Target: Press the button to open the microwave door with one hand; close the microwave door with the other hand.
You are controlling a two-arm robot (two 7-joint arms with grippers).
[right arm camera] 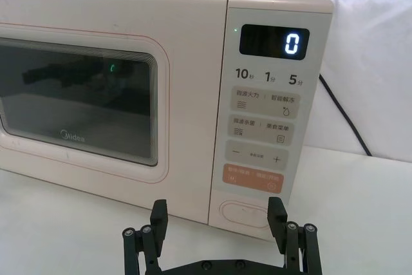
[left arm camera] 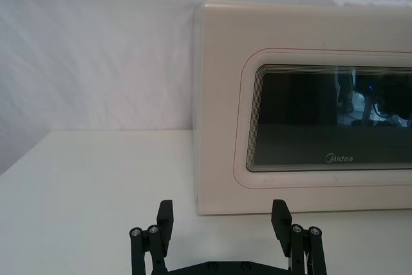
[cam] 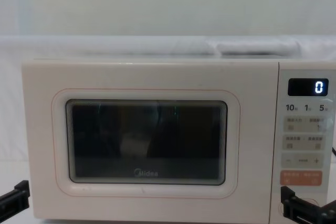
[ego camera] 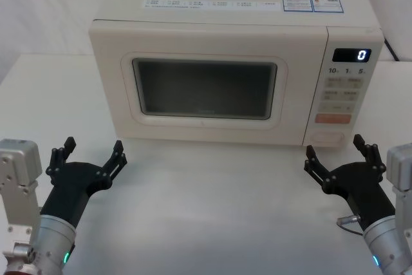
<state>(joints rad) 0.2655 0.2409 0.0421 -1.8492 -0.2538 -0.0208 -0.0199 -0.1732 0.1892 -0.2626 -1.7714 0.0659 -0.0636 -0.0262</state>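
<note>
1. The microwave [ego camera: 225,75] stands at the back of the white table [ego camera: 212,210], facing the robot, with its door [ego camera: 206,85] flush against the body, so nothing has been opened yet.
2. The button [right arm camera: 246,212] is the wide pill-shaped key at the bottom of the key panel, just under the orange key [right arm camera: 253,179]; the display [right arm camera: 274,42] above reads 0.
3. The right gripper [ego camera: 338,159] hovers over the table near the lower right corner of the microwave, fingers spread wide and holding nothing. Its wrist view looks almost straight at the button, so this arm seems lined up to do the pressing.
4. The left gripper [ego camera: 90,157] waits on the other side, near the door's lower left corner, also wide open and empty. That spot suits the closing step: if the door is hinged on the left, as the panel's side suggests, this arm can swing it back.
5. Neither gripper touches the microwave; both are apart from its front.
6. The next move probably calls for the right gripper to go forward with 1 fingertip aimed at the button, not the orange key just above it.
</note>
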